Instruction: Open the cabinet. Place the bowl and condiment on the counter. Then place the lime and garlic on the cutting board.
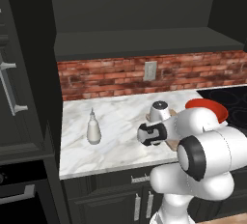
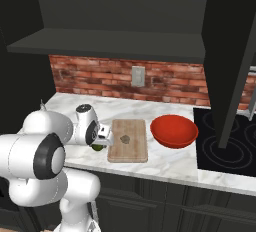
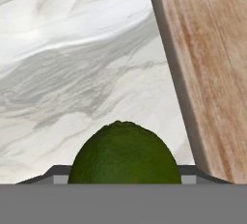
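The claw (image 2: 101, 143) I am lowering is straddling the lime (image 3: 124, 153) beside the cutting board (image 2: 129, 140), grip unconfirmed; an off-centre squeeze risks rolling it away.

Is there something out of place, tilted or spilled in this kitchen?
Nothing is spilled or tipped. Only the lime is off the cutting board, on the counter beside its edge; the garlic lies on it.

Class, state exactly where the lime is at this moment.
The lime lies on the marble counter just off the cutting board's left edge, right at the gripper; the garlic already sits on the board.
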Controlling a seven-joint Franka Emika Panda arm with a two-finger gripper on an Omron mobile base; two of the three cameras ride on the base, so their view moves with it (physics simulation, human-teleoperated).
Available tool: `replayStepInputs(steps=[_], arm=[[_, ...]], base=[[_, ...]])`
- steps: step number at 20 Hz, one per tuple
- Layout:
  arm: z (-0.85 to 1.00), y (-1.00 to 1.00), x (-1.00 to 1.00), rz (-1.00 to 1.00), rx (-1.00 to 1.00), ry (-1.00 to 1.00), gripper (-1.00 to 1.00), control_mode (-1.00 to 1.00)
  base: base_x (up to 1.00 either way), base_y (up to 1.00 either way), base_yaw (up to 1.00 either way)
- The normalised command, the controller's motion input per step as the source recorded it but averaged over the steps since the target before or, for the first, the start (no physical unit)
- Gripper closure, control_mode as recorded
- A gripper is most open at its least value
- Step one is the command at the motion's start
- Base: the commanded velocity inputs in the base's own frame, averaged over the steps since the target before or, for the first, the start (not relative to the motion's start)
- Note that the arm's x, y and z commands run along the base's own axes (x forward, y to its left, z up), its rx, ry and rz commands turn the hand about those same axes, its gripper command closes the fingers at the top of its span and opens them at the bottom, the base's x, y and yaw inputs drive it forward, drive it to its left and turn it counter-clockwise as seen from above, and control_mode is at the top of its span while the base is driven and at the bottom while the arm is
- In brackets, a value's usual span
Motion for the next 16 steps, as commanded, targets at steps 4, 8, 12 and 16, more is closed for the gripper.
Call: replayStepInputs(steps=[4,8,12,16], arm=[[0.16,0.00,0.00,0.00,0.00,0.00,1.00,-1.00],[0.39,-0.01,0.00,0.00,0.00,0.00,1.00,-1.00],[0.57,-0.09,0.00,0.00,0.03,0.00,1.00,-1.00],[0.48,-0.19,0.00,-0.01,0.04,0.00,1.00,-1.00]], base=[[0.00,0.00,0.00],[0.00,0.00,0.00],[0.00,0.00,0.00],[0.00,0.00,0.00]])
